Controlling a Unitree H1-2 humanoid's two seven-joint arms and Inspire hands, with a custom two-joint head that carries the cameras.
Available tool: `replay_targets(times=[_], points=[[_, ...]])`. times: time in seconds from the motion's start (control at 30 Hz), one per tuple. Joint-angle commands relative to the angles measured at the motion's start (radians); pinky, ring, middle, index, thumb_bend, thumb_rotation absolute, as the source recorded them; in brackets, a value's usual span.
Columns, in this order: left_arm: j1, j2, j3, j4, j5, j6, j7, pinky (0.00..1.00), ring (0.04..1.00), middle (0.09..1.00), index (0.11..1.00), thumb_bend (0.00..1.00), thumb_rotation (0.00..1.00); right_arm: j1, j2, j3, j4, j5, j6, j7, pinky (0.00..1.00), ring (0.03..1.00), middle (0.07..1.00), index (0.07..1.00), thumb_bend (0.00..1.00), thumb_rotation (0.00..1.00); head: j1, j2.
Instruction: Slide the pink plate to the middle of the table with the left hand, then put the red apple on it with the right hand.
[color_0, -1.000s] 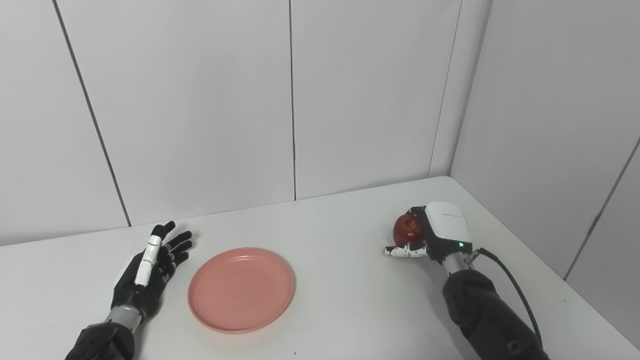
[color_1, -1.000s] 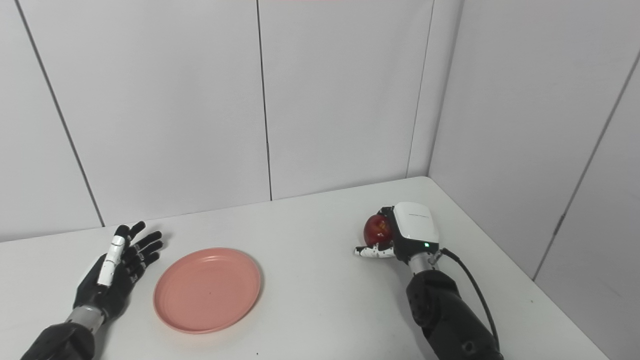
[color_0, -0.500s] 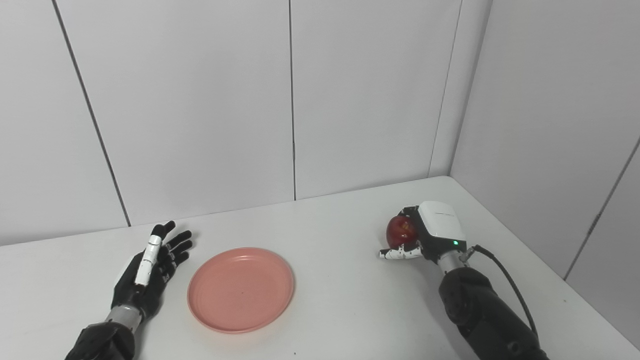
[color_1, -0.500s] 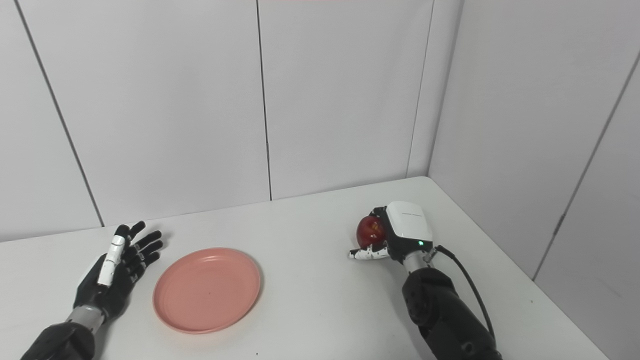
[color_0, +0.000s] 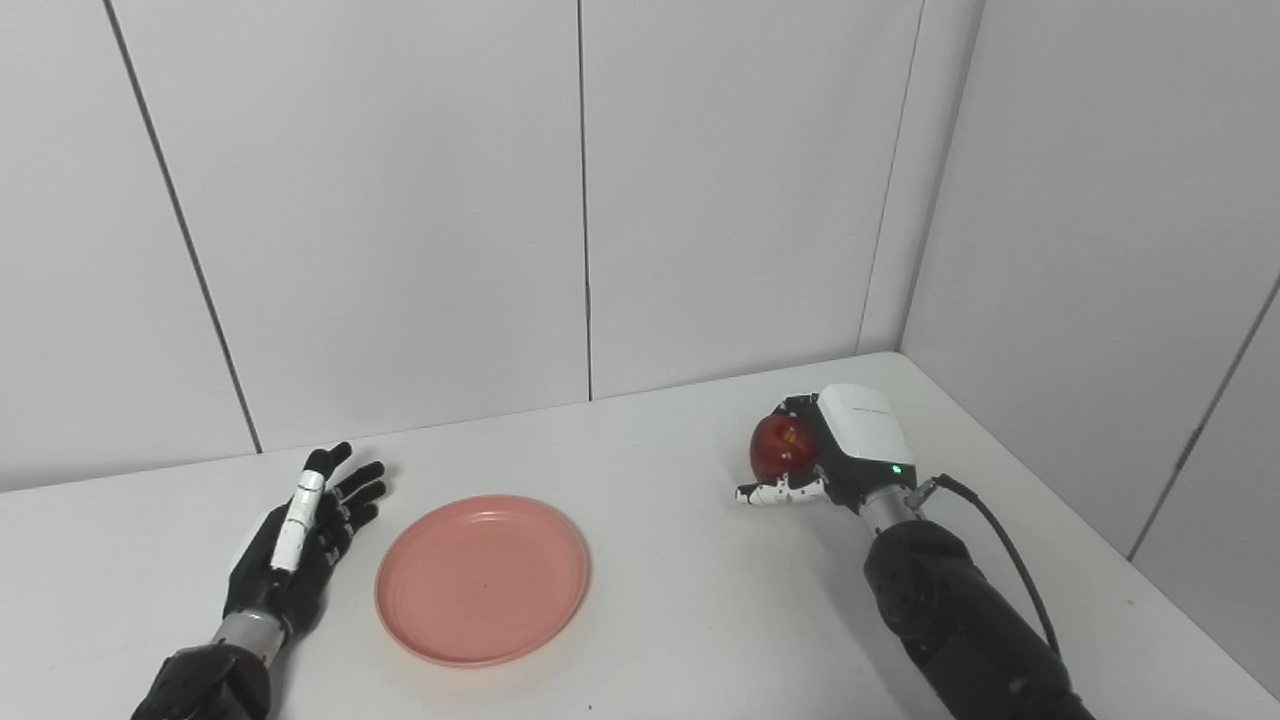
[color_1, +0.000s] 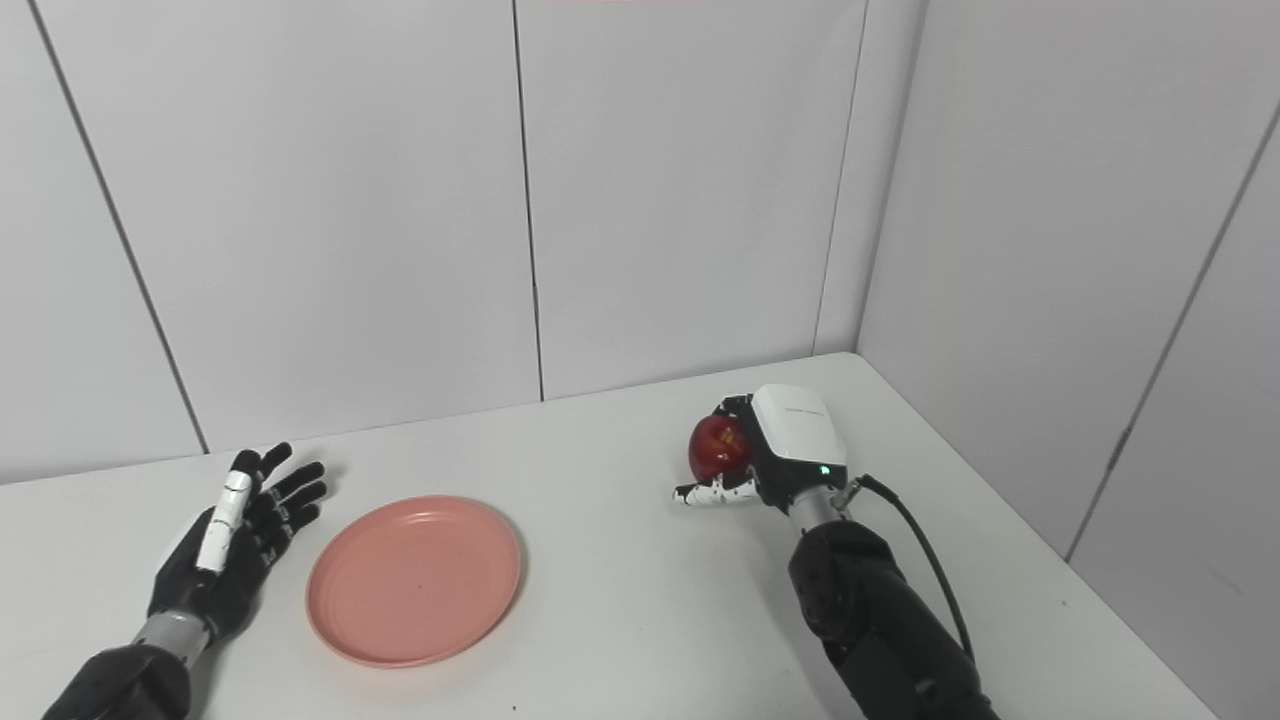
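Fingers (color_0: 795, 405) of the right hand (color_0: 840, 450) are curled around the red apple (color_0: 782, 446), which is clasped against the palm and carried clear of the table (color_0: 680, 600), with the thumb stretched out beneath it. A glossy, rounded skin with a pale fleck is shown by the apple. The back of the right hand is covered by a smooth white shell with rounded corners; a faint line of grey writing is printed on it but is too small to be read, and a small green light is lit at its lower edge. A black cable is looped from the wrist along the dark forearm.

The left hand (color_0: 300, 540) is laid on the table at the near left, palm facing the plate, its black fingers spread apart and nothing held; one white segmented finger is seen among the black ones.

The pink plate (color_0: 482, 578) is set flat just beside the left hand, apart from it, left of the table's middle. It is round, shallow and matte, with a raised rim and faint concentric rings.

Between plate and right hand a wide stretch of plain white tabletop is left open. The table is closed in by pale grey panelled walls (color_0: 400, 200) at the back and right, with dark seams between the panels.
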Motion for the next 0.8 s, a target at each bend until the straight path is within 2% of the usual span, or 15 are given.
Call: replay_targets(times=[0.0,0.27,0.53,0.77], points=[[0.006,-0.001,-0.004,0.022,0.003,0.038,0.003,0.94,0.881,0.844,0.924,0.75,0.80,-0.061,-0.011,-0.019,-0.041,0.002,0.013,-0.005,0.13,0.175,0.254,0.472,0.50,0.16,0.003,0.001],[0.015,-0.004,-0.009,-0.007,0.011,0.058,0.019,0.93,0.872,0.839,0.920,0.74,0.81,-0.065,-0.004,-0.015,-0.084,-0.002,-0.004,0.010,0.11,0.158,0.233,0.471,0.50,0.16,0.008,0.000],[0.029,-0.013,-0.012,-0.039,0.007,0.073,0.024,0.94,0.877,0.845,0.925,0.72,0.81,-0.080,0.016,0.000,-0.159,-0.024,0.011,0.054,0.11,0.156,0.237,0.474,0.50,0.16,0.028,0.004],[0.043,-0.029,-0.016,-0.052,0.012,0.069,0.050,0.89,0.861,0.838,0.914,0.74,0.80,-0.092,0.041,-0.002,-0.196,-0.043,0.032,0.082,0.12,0.174,0.264,0.478,0.50,0.16,0.064,0.001]])
